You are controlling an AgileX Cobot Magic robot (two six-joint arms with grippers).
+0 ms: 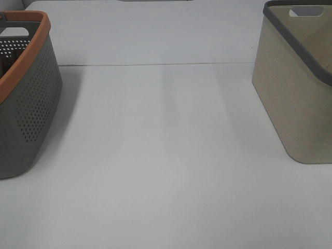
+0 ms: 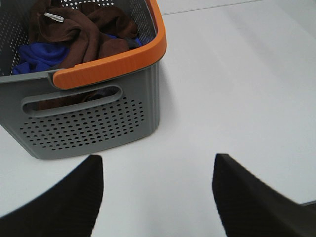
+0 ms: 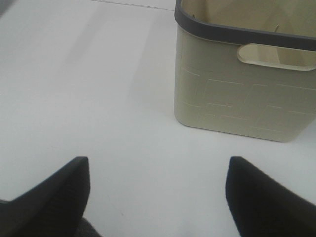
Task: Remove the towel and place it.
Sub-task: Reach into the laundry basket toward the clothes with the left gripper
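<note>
White table; towel heaped in basket

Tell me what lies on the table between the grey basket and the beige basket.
Nothing: in the exterior high view only bare white table separates the grey basket from the beige basket.

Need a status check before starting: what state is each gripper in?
Left gripper: open, holding nothing.
Right gripper: open, holding nothing.
</note>
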